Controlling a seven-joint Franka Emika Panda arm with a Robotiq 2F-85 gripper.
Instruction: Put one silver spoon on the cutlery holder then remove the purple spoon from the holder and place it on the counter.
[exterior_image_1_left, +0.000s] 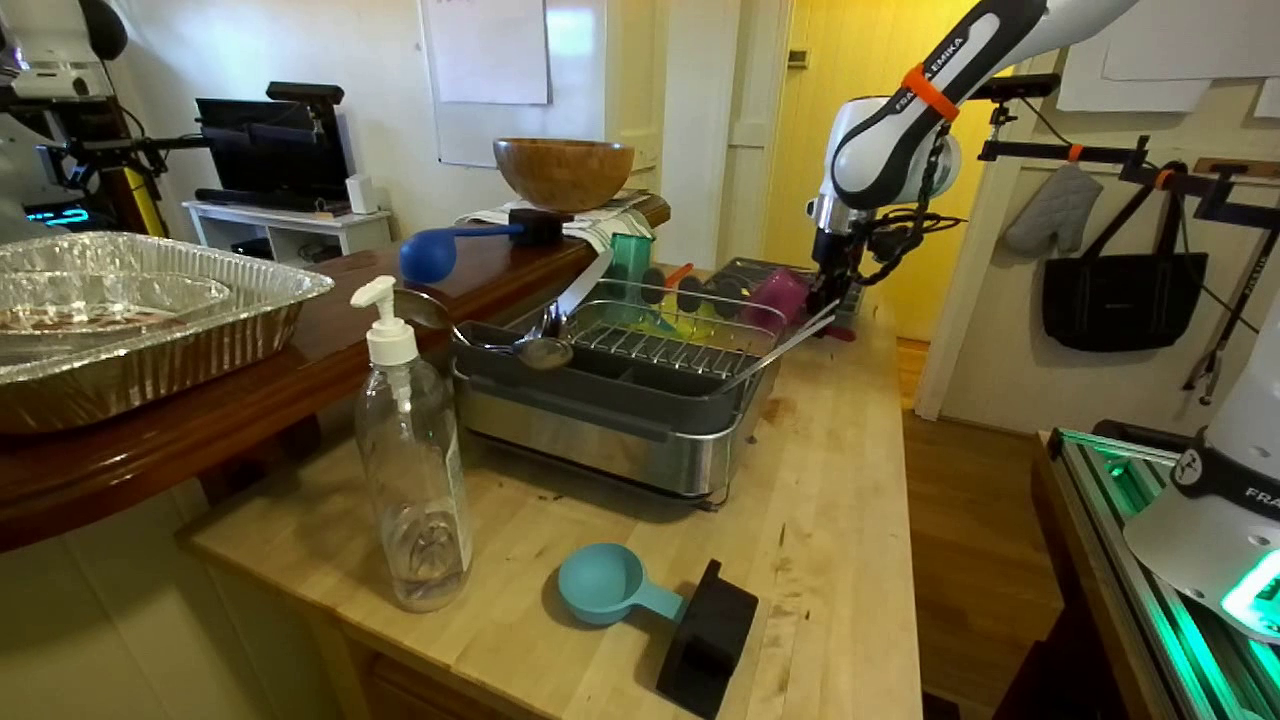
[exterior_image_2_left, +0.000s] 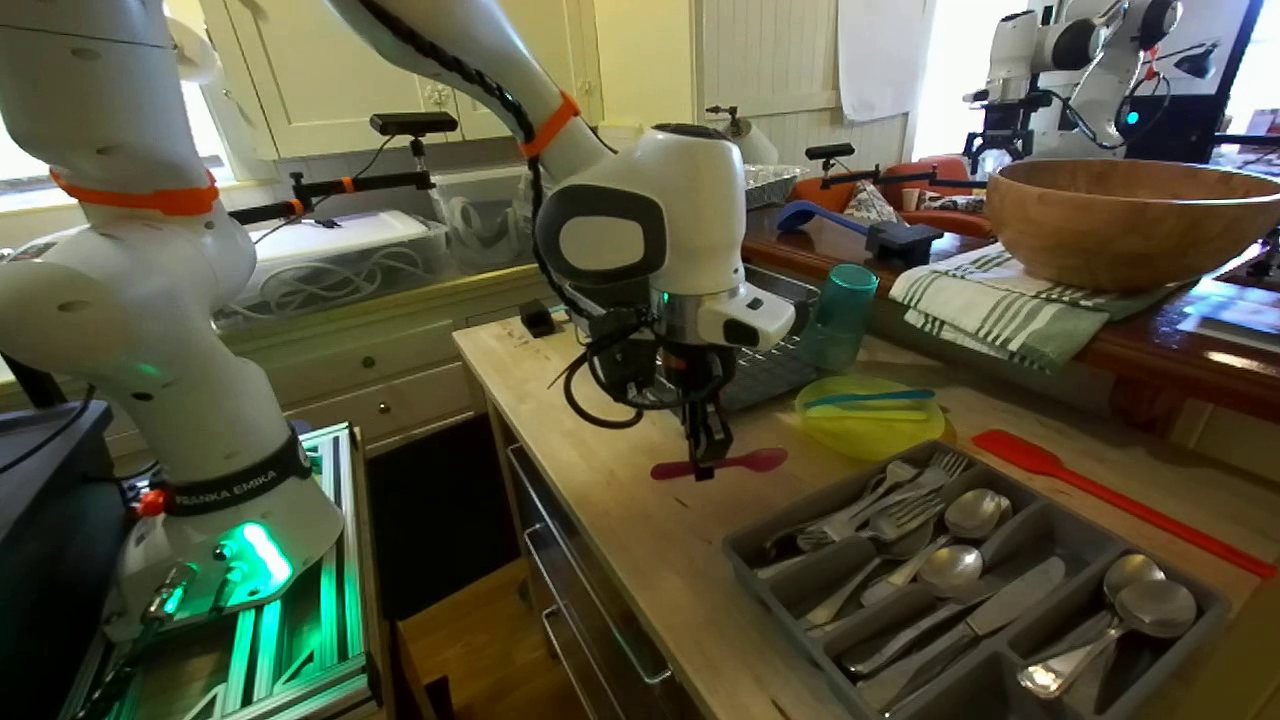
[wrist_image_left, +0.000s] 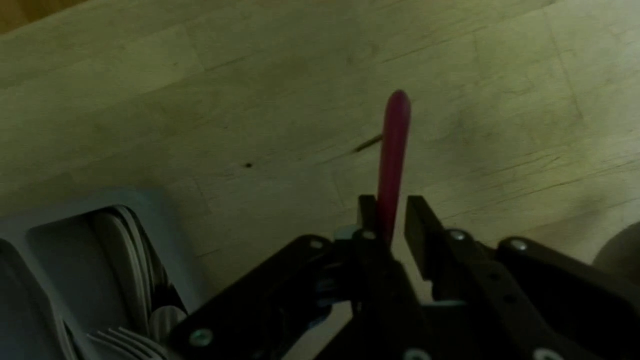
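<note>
The purple spoon appears to lie on the wooden counter. My gripper is down over its middle. In the wrist view the spoon's handle runs between the fingers, close to the left one, with a gap to the right one. The fingers are a little apart; the bowl is hidden there. The dark-grey cutlery holder hangs on the dish rack's near side. A silver spoon and other metal cutlery rest on it. More silver spoons lie in a grey cutlery tray.
The silver dish rack stands on the counter. A yellow plate, teal cup and red spatula are near the gripper. A soap bottle and teal scoop stand at the far end. A wooden bowl is on the dark table.
</note>
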